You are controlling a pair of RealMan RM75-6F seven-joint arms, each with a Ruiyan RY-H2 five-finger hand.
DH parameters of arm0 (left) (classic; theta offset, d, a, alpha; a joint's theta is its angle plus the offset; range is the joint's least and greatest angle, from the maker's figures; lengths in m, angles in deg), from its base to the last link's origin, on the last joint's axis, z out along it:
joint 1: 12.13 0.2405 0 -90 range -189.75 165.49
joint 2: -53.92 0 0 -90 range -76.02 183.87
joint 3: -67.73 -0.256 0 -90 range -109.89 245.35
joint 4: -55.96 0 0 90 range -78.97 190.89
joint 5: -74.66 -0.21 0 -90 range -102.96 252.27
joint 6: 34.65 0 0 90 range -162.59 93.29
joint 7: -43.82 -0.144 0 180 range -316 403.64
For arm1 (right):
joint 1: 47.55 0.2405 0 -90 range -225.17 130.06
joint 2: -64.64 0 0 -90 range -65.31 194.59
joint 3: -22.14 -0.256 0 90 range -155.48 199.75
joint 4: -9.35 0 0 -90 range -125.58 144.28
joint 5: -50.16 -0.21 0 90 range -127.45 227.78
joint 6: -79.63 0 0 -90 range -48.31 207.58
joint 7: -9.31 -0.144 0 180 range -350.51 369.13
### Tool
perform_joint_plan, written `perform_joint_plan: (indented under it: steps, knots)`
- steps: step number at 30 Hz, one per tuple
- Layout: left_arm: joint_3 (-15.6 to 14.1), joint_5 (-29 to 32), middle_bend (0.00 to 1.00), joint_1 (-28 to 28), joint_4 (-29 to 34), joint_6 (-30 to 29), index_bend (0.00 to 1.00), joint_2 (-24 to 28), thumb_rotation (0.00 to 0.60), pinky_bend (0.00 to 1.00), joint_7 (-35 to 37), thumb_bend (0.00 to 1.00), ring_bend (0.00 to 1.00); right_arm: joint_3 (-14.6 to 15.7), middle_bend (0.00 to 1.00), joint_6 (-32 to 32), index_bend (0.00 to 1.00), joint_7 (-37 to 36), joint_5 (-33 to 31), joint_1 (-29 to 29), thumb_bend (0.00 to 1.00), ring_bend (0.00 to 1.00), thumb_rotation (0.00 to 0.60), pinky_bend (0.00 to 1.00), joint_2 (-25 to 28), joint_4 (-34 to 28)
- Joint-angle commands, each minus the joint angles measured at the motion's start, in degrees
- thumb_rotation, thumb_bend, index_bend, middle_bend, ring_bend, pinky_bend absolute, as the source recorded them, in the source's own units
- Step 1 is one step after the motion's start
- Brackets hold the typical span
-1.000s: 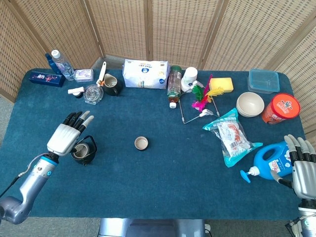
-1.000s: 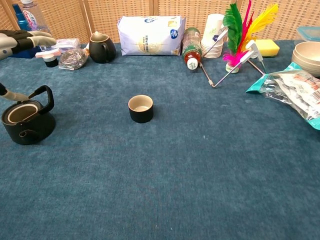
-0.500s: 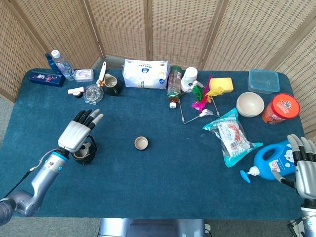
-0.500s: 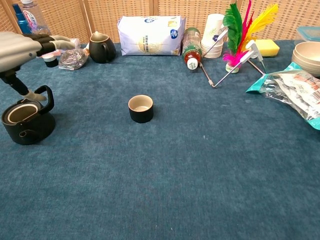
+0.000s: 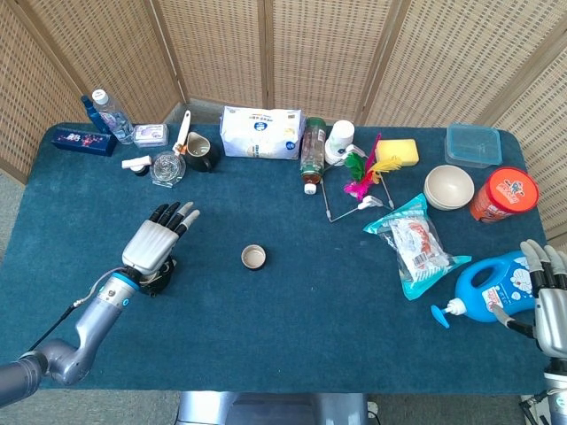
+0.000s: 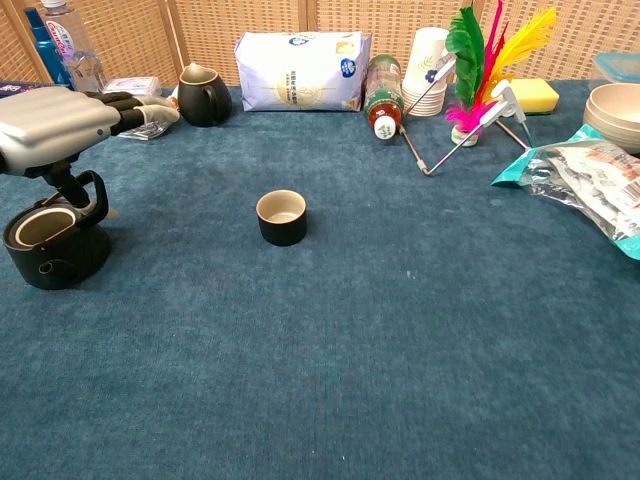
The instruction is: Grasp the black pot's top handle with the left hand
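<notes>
The black pot (image 6: 50,245) stands at the left of the blue table, its arched top handle (image 6: 93,190) upright over the open mouth. In the head view the pot (image 5: 158,278) is mostly hidden under my left hand (image 5: 159,237). That hand (image 6: 70,118) hovers just above the pot with its fingers stretched flat toward the table's middle; the thumb hangs down beside the handle. It holds nothing. My right hand (image 5: 549,297) sits at the table's right edge, fingers straight and apart, empty.
A small black cup (image 5: 253,257) sits mid-table. Along the back stand a dark teapot (image 6: 203,94), a white bag (image 6: 300,70), bottles and feather shuttlecocks (image 6: 480,60). A snack packet (image 5: 412,243), blue detergent bottle (image 5: 483,288), bowl (image 5: 448,187) and red tub (image 5: 504,194) lie right.
My left hand has moved right and forward over the pot, now covering it in the head view, its thumb lowered by the handle. The right hand has barely moved.
</notes>
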Motion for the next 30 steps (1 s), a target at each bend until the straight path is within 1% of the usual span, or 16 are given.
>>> perform_joint_plan:
  steps: [1, 2, 3, 4, 6, 9, 11, 12, 15, 19, 25, 30]
  knots:
    - [-0.43, 1.36, 0.4, -0.44, 0.85, 1.32, 0.35, 0.4, 0.6, 0.56, -2.51, 0.0, 0.39, 0.02, 0.0, -0.02, 0.0, -0.06, 0.01, -0.02, 0.0, 0.0, 0.6, 0.0, 0.07, -0.06]
    - [-0.46, 1.91, 0.48, -0.54, 1.31, 1.67, 0.43, 0.58, 0.6, 0.64, -3.35, 0.01, 0.47, 0.05, 0.0, -0.07, 0.0, -0.07, 0.03, -0.02, 0.0, 0.0, 0.6, 0.0, 0.1, -0.09]
    - [-0.41, 2.56, 0.53, -0.59, 1.9, 1.96, 0.49, 0.75, 0.6, 0.69, -3.97, 0.03, 0.52, 0.07, 0.0, -0.11, 0.0, -0.06, 0.02, -0.02, 0.0, 0.0, 0.6, 0.0, 0.12, -0.12]
    - [-0.35, 3.2, 0.57, -0.61, 2.46, 2.18, 0.53, 0.92, 0.6, 0.72, -4.47, 0.04, 0.56, 0.08, 0.0, -0.15, 0.0, -0.05, 0.02, 0.0, 0.0, 0.0, 0.6, 0.0, 0.14, -0.13]
    - [-0.4, 4.12, 0.67, -0.72, 3.43, 2.59, 0.63, 1.38, 0.6, 0.79, -5.41, 0.1, 0.65, 0.09, 0.0, -0.21, 0.0, 0.02, 0.0, 0.0, 0.0, 0.0, 0.6, 0.0, 0.18, -0.21]
    - [-0.67, 6.06, 0.79, -0.84, 4.83, 3.09, 0.74, 2.22, 0.6, 0.83, -8.94, 0.17, 0.73, 0.21, 0.0, -0.45, 0.0, 0.02, -0.01, 0.02, 0.0, 0.0, 0.6, 0.0, 0.29, -0.42]
    - [-0.72, 6.94, 0.85, -0.83, 5.58, 2.98, 0.8, 2.49, 0.6, 0.84, -10.38, 0.21, 0.77, 0.27, 0.0, -0.52, 0.0, 0.03, 0.03, 0.03, 0.0, 0.0, 0.6, 0.0, 0.35, -0.5]
    - [-0.73, 7.4, 0.87, -0.8, 5.94, 2.8, 0.81, 2.61, 0.6, 0.84, -11.11, 0.23, 0.79, 0.29, 0.0, -0.54, 0.0, 0.06, 0.05, 0.03, 0.0, 0.0, 0.6, 0.0, 0.36, -0.54]
    - [-0.71, 8.78, 0.89, -0.63, 6.93, 2.29, 0.82, 3.11, 0.6, 0.85, -12.6, 0.24, 0.8, 0.36, 0.0, -0.49, 0.0, 0.17, 0.22, 0.03, 0.0, 0.0, 0.6, 0.0, 0.33, -0.66]
    - [-0.63, 9.7, 0.9, -0.58, 7.92, 1.85, 0.82, 3.99, 0.6, 0.85, -12.27, 0.25, 0.81, 0.39, 0.0, -0.45, 0.0, 0.39, 0.29, 0.03, 0.0, 0.0, 0.6, 0.0, 0.27, -0.63]
    - [-0.42, 7.03, 0.91, -0.11, 8.37, -0.4, 0.82, 4.87, 0.6, 0.85, -6.7, 0.25, 0.81, 0.42, 0.0, -0.54, 0.0, 0.42, 0.27, 0.05, 0.0, 0.0, 0.6, 0.0, 0.22, -0.66]
    - [0.57, 3.7, 0.91, 0.17, 8.86, -3.81, 0.82, 5.75, 0.6, 0.85, -1.43, 0.24, 0.81, 0.42, 0.0, -0.57, 0.0, 0.53, 0.24, 0.07, 0.0, 0.0, 0.6, 0.0, 0.16, -0.64]
